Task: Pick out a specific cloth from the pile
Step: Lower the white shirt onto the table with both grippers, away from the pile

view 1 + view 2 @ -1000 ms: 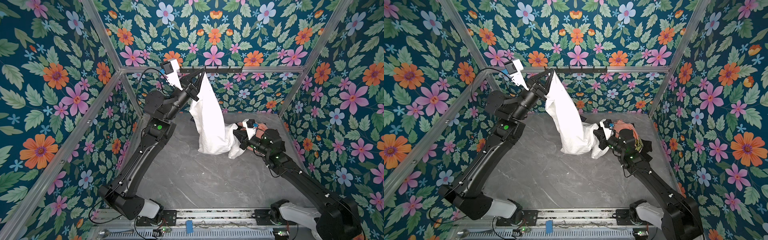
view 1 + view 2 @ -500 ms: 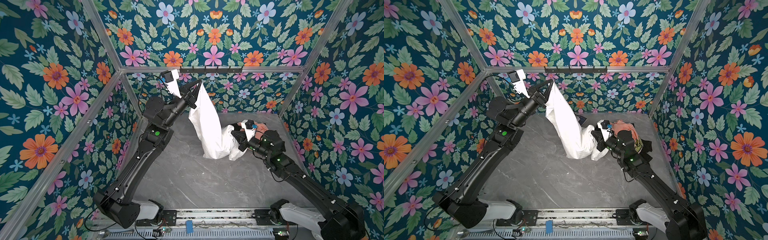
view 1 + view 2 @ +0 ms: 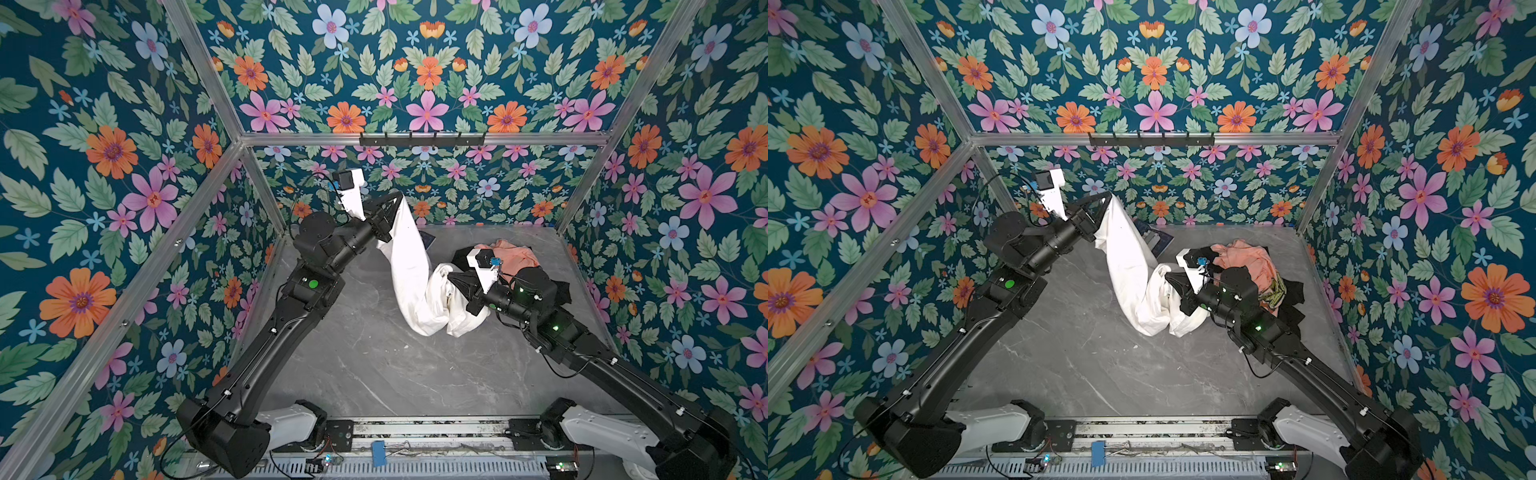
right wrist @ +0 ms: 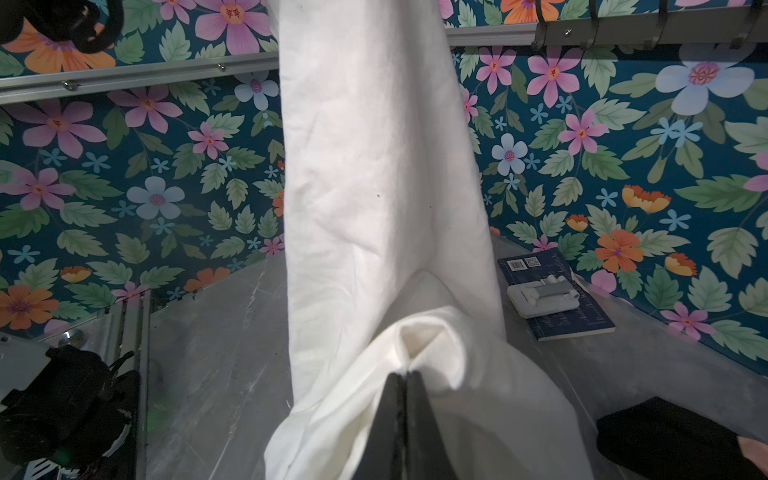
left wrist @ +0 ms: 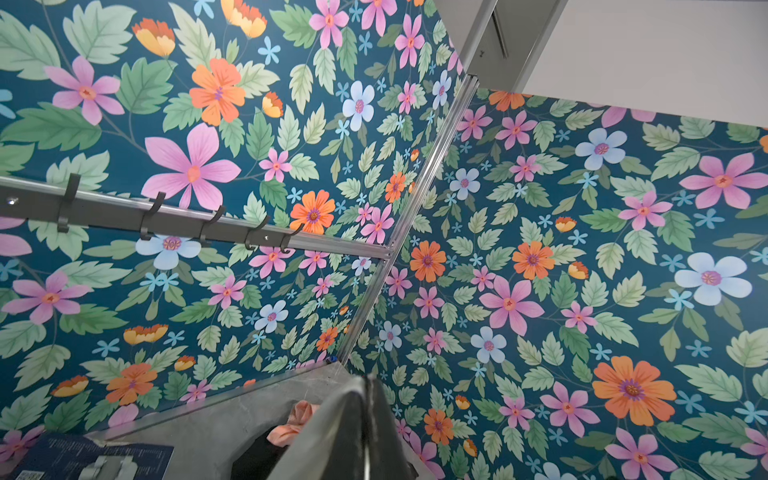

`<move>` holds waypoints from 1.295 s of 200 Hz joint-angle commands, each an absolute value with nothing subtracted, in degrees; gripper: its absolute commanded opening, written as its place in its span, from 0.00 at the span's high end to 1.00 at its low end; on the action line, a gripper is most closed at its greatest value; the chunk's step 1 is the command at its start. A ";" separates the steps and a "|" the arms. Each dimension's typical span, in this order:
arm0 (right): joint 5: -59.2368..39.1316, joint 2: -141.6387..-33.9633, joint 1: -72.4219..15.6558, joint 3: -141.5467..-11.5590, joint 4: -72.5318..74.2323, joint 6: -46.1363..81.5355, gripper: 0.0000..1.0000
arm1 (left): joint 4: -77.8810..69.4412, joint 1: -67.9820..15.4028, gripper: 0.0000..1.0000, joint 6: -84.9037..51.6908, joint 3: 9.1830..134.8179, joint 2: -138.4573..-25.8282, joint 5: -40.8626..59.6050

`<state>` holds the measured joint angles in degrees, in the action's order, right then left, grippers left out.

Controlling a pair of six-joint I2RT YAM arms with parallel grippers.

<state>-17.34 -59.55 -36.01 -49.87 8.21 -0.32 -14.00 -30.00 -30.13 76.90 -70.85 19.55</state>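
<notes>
Both top views show the cloth (image 3: 409, 266) hanging from the left claw (image 3: 397, 200), which is clenched on its top end, and they and the right wrist view show the right claw (image 4: 402, 376) pinched tight on a white fold. The cloth's low end hangs above the worktop (image 3: 374, 374) just beside the pile (image 3: 515, 255). The right arm (image 3: 582, 345) hides part of the pile.

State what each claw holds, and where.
Left claw: large white wrinkly fabric cloth, by its raised top end. Right claw: same cloth, by a lower fold.
</notes>
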 commanded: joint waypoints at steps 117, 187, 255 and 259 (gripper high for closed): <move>-14.19 -54.42 -42.97 -52.65 0.67 3.46 1.00 | -1.60 -30.06 1.00 -31.69 66.64 -62.07 18.40; -15.64 -55.45 -43.24 -51.79 0.08 5.22 1.00 | 3.63 -30.15 1.00 -33.72 59.41 -57.81 18.81; -16.64 -58.30 -43.42 -48.98 3.37 8.07 1.00 | 3.63 -30.23 1.00 -36.68 51.09 -56.43 20.21; -16.54 -58.48 -43.42 -48.63 3.66 8.17 1.00 | 3.54 -30.23 1.00 -36.86 50.52 -56.23 20.13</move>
